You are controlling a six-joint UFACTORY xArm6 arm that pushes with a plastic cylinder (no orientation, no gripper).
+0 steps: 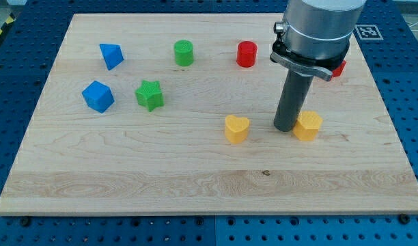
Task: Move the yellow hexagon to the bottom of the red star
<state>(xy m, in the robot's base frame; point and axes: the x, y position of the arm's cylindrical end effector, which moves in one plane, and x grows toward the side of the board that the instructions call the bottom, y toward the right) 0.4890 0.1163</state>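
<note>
The yellow hexagon (309, 126) lies right of the board's middle. My tip (286, 128) rests on the board just left of it, touching or nearly touching its left side. The red star (339, 67) is mostly hidden behind the arm's grey body; only a red sliver shows near the view's upper right, above the hexagon. A yellow heart (236, 128) lies to the left of my tip.
A red cylinder (246, 53) and a green cylinder (184, 52) stand near the board's top. A green star (149, 95), a blue cube (98, 96) and a blue pyramid-like block (111, 55) lie on the left. The wooden board (127, 171) sits on a blue perforated table.
</note>
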